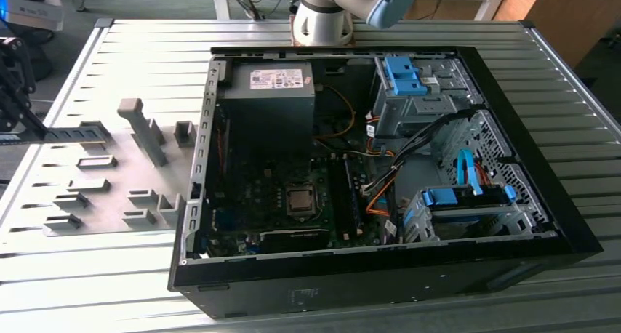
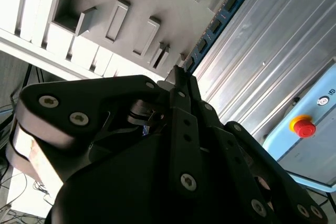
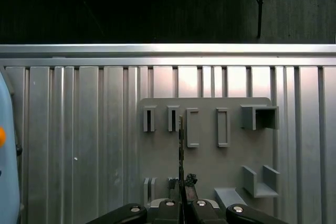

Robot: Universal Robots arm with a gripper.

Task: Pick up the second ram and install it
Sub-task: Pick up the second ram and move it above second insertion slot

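Note:
The second ram is a thin blue board with dark chips. It is held on edge over the back left of the grey holder plate, at the exterior view's left. My black gripper is shut on one end of it. In the second wrist view the ram sticks out from the fingertips towards the plate's slots. In the first wrist view the ram appears edge-on as a thin line above the gripper. Its lower edge does not touch the plate.
The open computer case lies to the right of the plate, with its motherboard, memory slots, power supply and blue drive clips. The arm's base stands behind the case. A red stop button sits beside the slatted table.

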